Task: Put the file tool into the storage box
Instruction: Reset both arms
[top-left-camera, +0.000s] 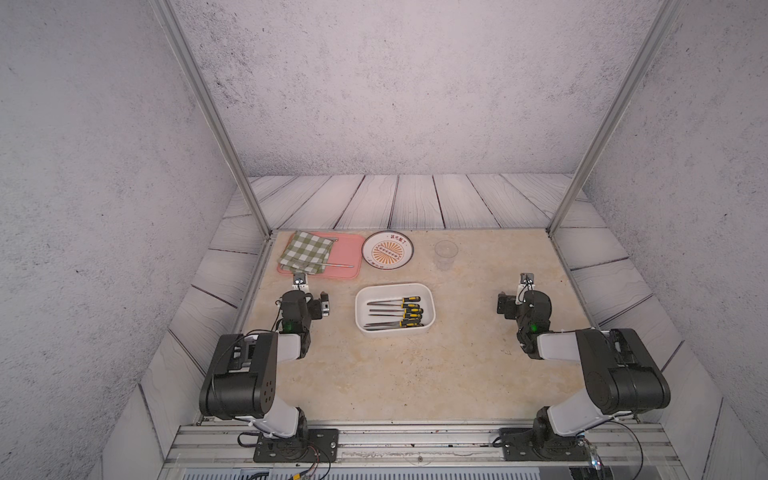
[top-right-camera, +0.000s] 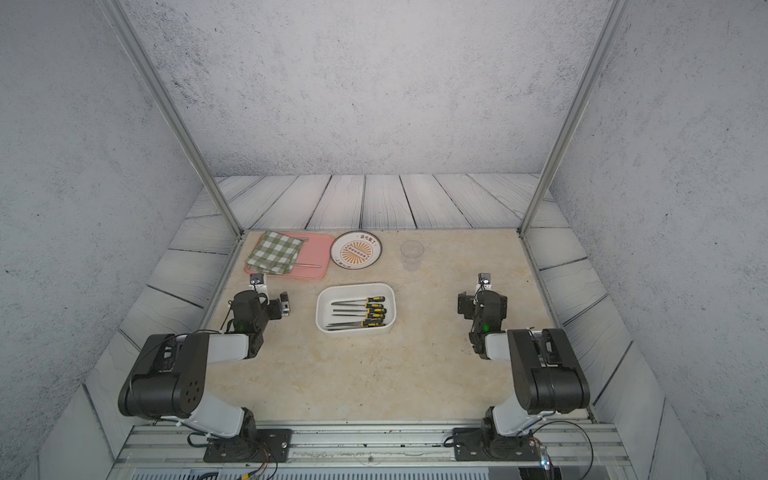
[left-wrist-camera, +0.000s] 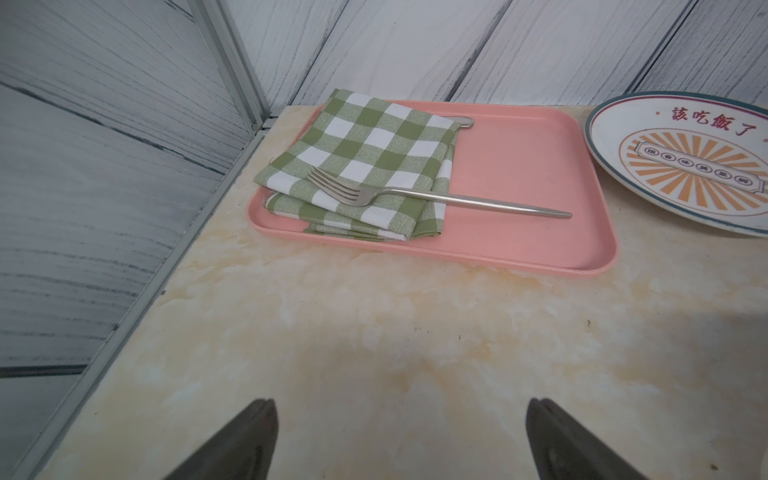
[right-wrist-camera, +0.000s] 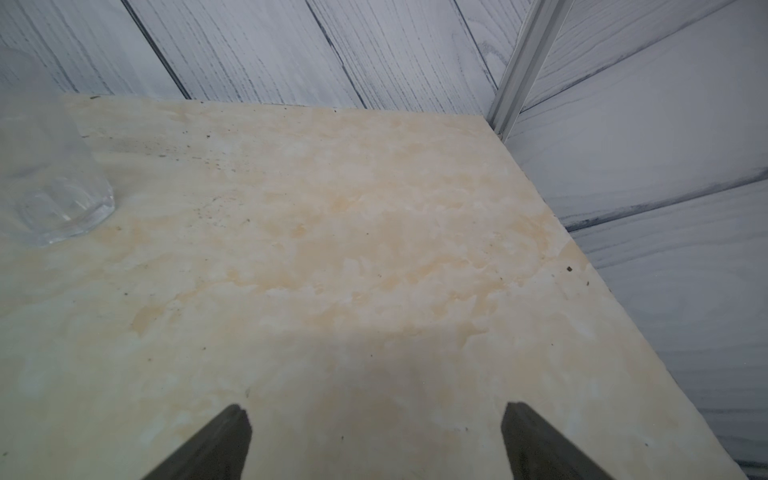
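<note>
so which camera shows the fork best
The left wrist view: the fork is large and sharp, tines on the checked cloth, handle over the pink tray. In both top views the fork is only a thin sliver. The right wrist view misses it.

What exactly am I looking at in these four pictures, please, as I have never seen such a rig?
Two robot arms, the left arm and the right arm, stand at the near edge of a table. Both top views look down from two overhead cameras; the other two come from a camera on each wrist. In the middle sits a white storage box holding several yellow-handled files. At the back are a pink tray with a checked cloth and fork, a printed plate and a clear glass. Both pairs of jaws stand open and hold nothing.
</note>
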